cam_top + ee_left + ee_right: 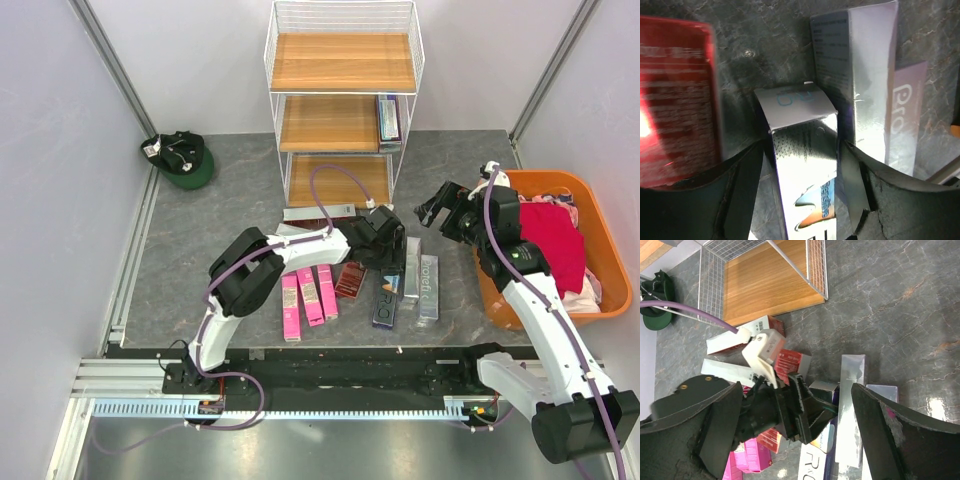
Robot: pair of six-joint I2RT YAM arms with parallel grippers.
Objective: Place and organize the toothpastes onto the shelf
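The shelf (343, 100) stands at the back, with one silver-blue toothpaste box (389, 118) on the right of its middle board. The other toothpastes lie on the table in front: pink boxes (309, 296), a dark red box (350, 280), silver boxes (420, 278). My left gripper (388, 252) is low over a silver-blue box (800, 170). Its jaws (801, 150) are open and straddle that box, with a narrow gap on the left side. My right gripper (432, 210) hovers open to the right and holds nothing. The right wrist view looks down on the left gripper (790, 415).
An orange tub (592, 195) holding red cloth sits at the right, close behind the right arm. A green cap (180, 160) lies at the back left. Another dark red box (320, 212) and a pale box (300, 232) lie just before the shelf's foot.
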